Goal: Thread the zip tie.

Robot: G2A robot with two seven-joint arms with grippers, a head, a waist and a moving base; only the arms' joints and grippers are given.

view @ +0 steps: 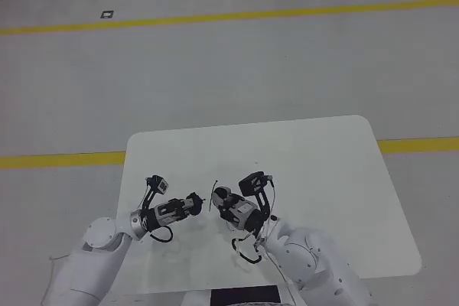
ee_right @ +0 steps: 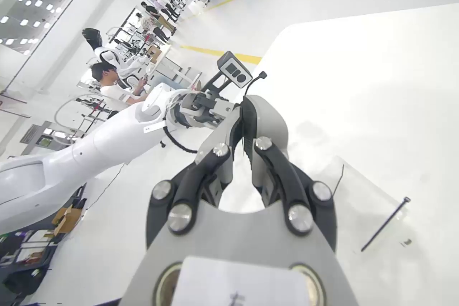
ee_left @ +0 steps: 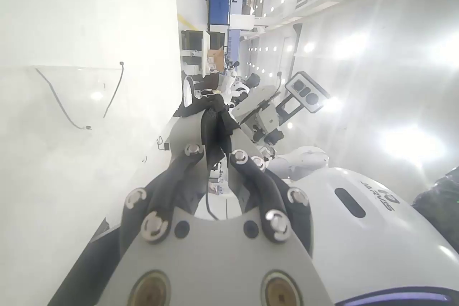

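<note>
My right gripper is shut on a black zip tie, whose strap rises from between the fingers to its square head. In the top view this zip tie sticks up from the right gripper near the table's middle. My left gripper hovers close beside it, tip to tip. From its own wrist, the left gripper has its black pads pressed together, and I cannot make out anything between them.
A clear tray on the white table holds a spare black zip tie. From the left wrist the clear tray shows two curved zip ties. A yellow floor line runs behind the table.
</note>
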